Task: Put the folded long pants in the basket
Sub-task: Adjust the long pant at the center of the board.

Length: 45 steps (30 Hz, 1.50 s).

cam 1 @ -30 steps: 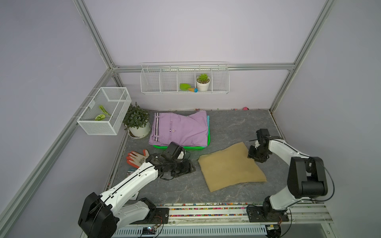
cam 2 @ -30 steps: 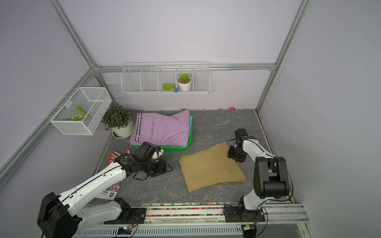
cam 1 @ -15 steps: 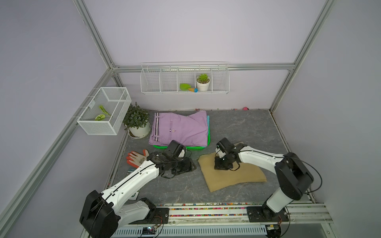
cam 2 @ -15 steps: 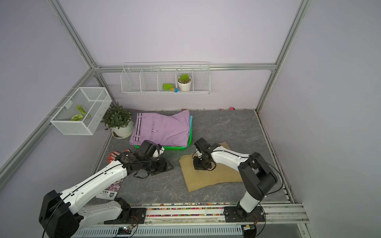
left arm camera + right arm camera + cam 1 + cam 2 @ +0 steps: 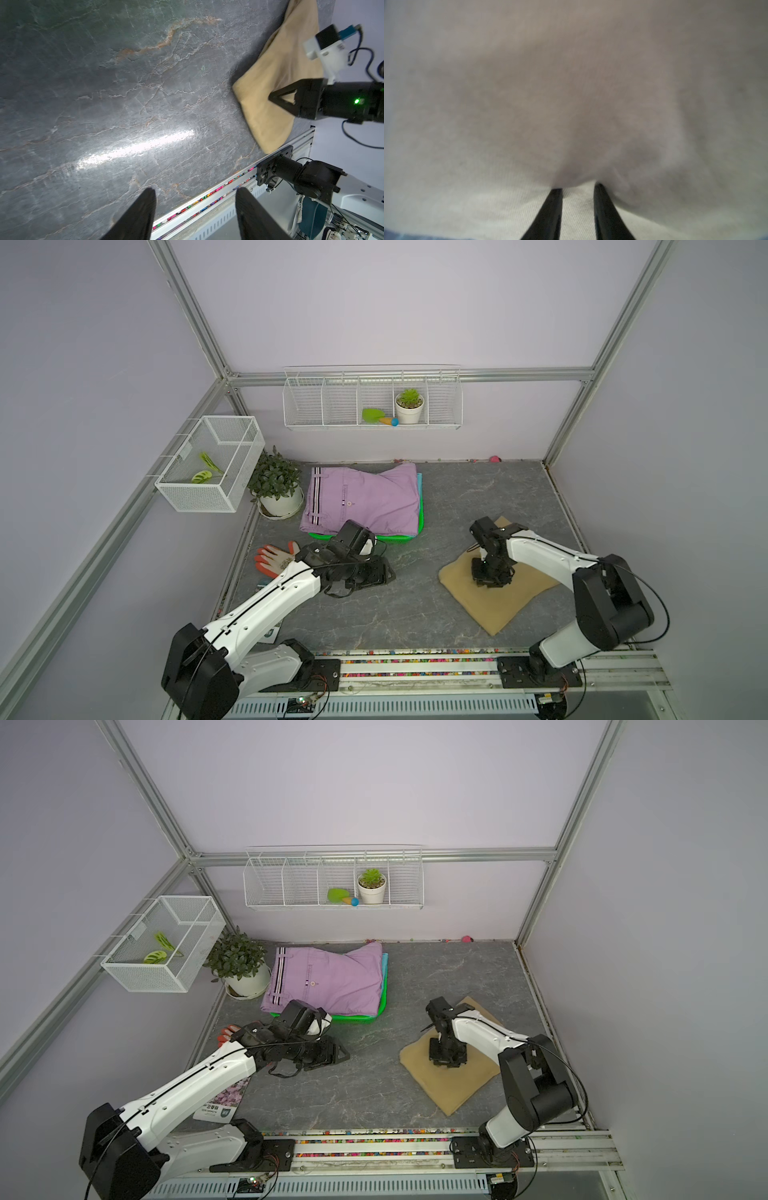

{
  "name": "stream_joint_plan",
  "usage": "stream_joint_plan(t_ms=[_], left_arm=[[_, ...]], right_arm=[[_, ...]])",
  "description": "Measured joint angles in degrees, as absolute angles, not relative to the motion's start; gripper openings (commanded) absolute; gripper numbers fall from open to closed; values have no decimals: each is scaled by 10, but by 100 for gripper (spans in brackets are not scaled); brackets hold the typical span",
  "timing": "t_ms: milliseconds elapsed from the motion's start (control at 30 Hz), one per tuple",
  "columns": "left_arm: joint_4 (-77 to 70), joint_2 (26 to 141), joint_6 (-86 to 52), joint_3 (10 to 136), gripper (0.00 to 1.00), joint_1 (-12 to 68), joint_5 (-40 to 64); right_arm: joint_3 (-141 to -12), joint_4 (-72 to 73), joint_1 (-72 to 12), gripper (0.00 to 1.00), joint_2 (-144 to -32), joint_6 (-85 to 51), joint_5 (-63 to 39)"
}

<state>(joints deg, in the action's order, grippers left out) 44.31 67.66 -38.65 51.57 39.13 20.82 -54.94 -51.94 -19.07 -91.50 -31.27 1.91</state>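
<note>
Lilac pants (image 5: 365, 497) and teal pants (image 5: 419, 489) are laid in the basket (image 5: 399, 536) near the table's (image 5: 457, 497) back edge. Left out near the right edge, tan pants (image 5: 498, 605) are pressed by the right gripper (image 5: 488, 583), grip unclear. The left gripper (image 5: 195, 190) is opened.

Robot lab: aluminium frame (image 5: 519, 374)

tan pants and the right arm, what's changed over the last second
The right gripper swung from the far right edge of the tan pants across to their left side, then back onto their middle, tips pressed into the cloth; a grip isn't clear. The pants slid a little to the right. The left gripper, open, the lilac pants and the green basket stayed put.
</note>
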Motion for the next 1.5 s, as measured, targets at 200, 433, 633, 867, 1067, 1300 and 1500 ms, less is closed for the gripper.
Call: stream_joint_plan(t_ms=[200, 433, 633, 867, 1067, 1300, 1500], left_arm=[[452, 674, -387, 516, 66, 391, 209], [456, 664, -387, 515, 66, 391, 208], [456, 663, -387, 515, 66, 391, 209], [456, 668, -387, 515, 66, 391, 208], [454, 680, -387, 515, 66, 391, 208], [448, 685, -387, 515, 66, 391, 209], [440, 689, -387, 515, 66, 391, 210]], right_arm=[[-669, -531, -40, 38, -1002, -277, 65], [-859, -535, 31, 35, -1133, -271, 62], [-982, -583, 26, 30, -1251, -265, 57], [-1131, -621, -84, 34, -1338, -214, 48], [-1095, -605, -208, 39, -1310, -170, -17], [-823, -569, -160, 38, -1062, -199, -50], [-662, -537, -196, 34, -998, -217, -66]])
